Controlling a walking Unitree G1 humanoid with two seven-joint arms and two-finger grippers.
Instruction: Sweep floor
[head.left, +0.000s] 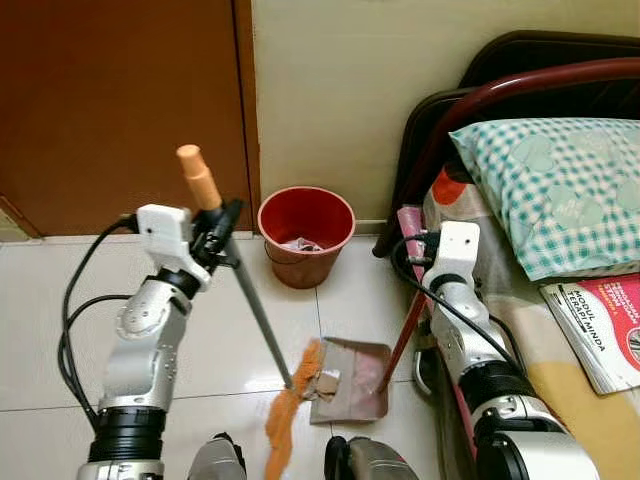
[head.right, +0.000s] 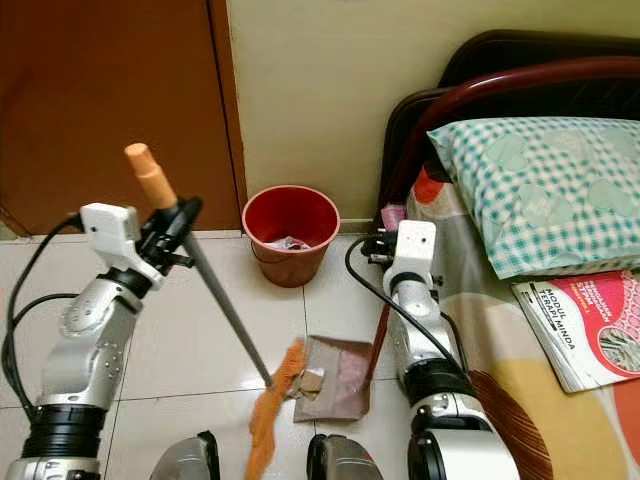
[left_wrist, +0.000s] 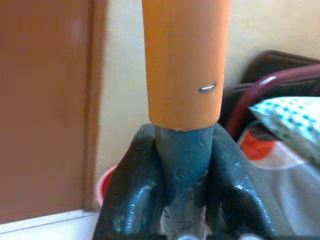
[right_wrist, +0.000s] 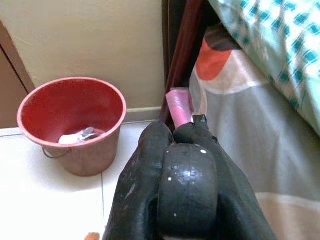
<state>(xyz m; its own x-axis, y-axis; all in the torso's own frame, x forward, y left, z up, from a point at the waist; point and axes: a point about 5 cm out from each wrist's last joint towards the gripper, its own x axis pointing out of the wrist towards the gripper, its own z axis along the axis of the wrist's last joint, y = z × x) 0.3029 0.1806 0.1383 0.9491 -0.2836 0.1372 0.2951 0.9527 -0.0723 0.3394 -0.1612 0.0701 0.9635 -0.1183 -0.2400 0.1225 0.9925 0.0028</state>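
white tiles run to a cream wall. left gripper (head.left: 218, 232), upper left, is clamped on the broom (head.left: 255, 320), which slants down-right to the dustpan (head.left: 350, 380) at bottom centre. right gripper (right_wrist: 186, 170) grips the dustpan's handle (head.left: 402, 330); bucket (head.left: 306, 235) just beyond.

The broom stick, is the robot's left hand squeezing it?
Squeezing. In the left wrist view, both black fingers press against the grey broom stick between them.

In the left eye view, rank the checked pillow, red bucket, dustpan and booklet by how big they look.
1. Checked pillow, clearly largest.
2. Red bucket.
3. Booklet, even though the frame edge cuts it off.
4. Dustpan.
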